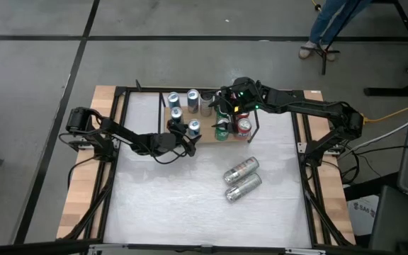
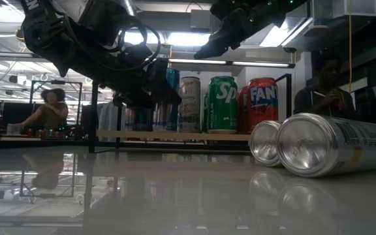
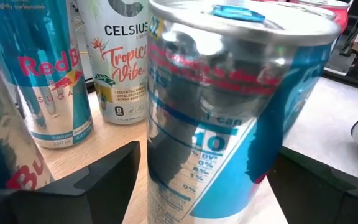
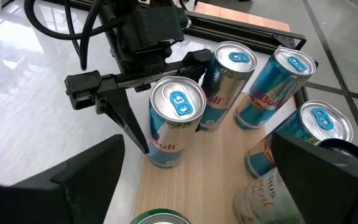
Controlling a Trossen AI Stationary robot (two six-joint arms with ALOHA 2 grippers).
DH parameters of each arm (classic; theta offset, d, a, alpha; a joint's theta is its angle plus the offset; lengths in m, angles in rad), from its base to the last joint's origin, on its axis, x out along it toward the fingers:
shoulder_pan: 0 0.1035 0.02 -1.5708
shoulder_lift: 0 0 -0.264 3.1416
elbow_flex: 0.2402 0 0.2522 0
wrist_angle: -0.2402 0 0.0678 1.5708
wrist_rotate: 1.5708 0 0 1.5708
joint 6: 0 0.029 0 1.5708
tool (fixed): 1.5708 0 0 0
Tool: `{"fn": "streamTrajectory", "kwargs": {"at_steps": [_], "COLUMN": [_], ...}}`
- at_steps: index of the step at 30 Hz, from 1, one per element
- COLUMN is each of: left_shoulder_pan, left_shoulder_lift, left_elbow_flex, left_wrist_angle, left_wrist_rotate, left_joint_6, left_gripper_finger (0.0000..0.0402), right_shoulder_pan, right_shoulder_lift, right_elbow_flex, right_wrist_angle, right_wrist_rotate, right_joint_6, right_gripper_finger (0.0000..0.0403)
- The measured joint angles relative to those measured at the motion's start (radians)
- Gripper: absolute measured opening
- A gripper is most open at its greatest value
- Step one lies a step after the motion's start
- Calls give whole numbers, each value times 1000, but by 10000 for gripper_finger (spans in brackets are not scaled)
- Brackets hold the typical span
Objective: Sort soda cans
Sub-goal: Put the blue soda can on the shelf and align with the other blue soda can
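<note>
Mostly the sorting was done: blue cans, a green can (image 1: 222, 129) and a red can (image 1: 244, 127) stood upright on the wooden board (image 1: 207, 138). My left gripper (image 1: 184, 139) had its fingers apart around an upright blue can (image 4: 169, 118), touching neither side, while my right gripper (image 1: 227, 99) hung open above the board. Two silver cans (image 1: 241, 178) lay on their sides on the surface (image 1: 161, 205), unsorted.

wooden board (image 4: 185, 186), seated person (image 2: 47, 108)
</note>
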Motion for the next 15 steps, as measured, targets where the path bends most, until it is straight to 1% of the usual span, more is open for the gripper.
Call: {"fn": "streamTrajectory", "kwargs": {"at_steps": [15], "left_shoulder_pan": [-17], "left_shoulder_lift": [-1], "left_elbow_flex": [0], "left_wrist_angle": [94], "left_wrist_rotate": [-9], "left_joint_6": [1], "left_gripper_finger": [324], "right_shoulder_pan": [0], "right_shoulder_lift": [0], "right_elbow_flex": [0], "right_wrist_angle": [-1], "right_wrist_rotate": [3], "right_joint_6": [0], "right_gripper_finger": [392]}}
